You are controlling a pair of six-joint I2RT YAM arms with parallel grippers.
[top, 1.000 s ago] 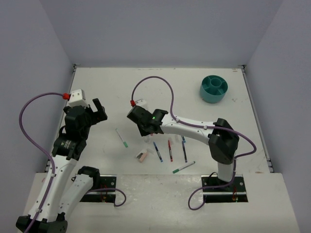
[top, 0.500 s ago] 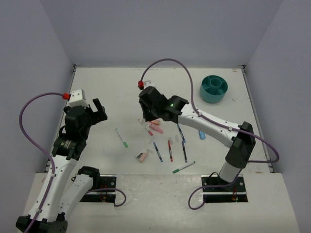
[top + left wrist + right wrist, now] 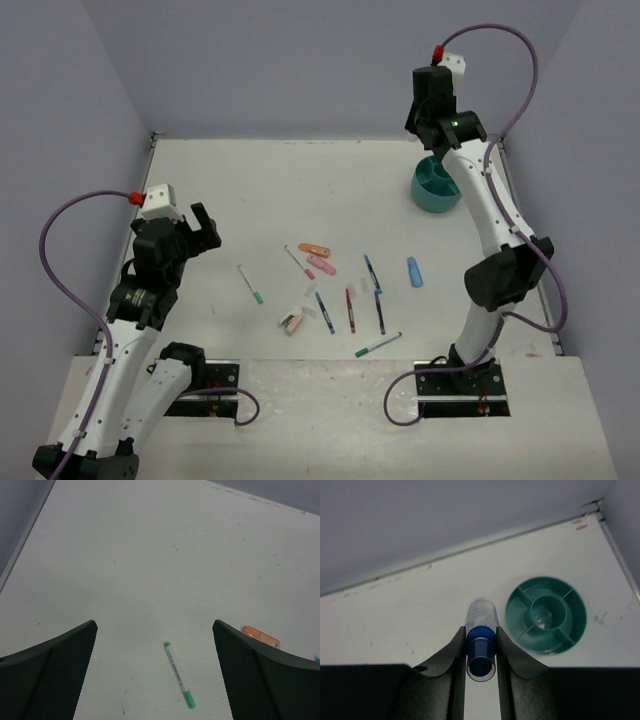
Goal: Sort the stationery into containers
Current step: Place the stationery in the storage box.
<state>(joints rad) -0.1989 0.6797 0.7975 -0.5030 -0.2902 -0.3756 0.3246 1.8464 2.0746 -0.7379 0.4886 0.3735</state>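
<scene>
Overhead, item one: my right claw (image 3: 430,118), high at the far right, just beyond the teal organizer (image 3: 428,195), whose right side my arm hides. My left claw (image 3: 203,226) hangs idle at the near left.

Left wrist: jaws wide apart, green pen (image 3: 179,675) ahead.

Right wrist: fingers (image 3: 457,650) clamped on the blue-capped bottle (image 3: 482,611), its long axis along them. The organizer lies to its right, compartments slightly blurred.

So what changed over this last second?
The right gripper swung from over the pens mid-table up and back to above the teal organizer, with the blue-capped bottle clamped between its fingers. The left gripper stayed open in place, and the green marker and eraser lie unmoved.
</scene>
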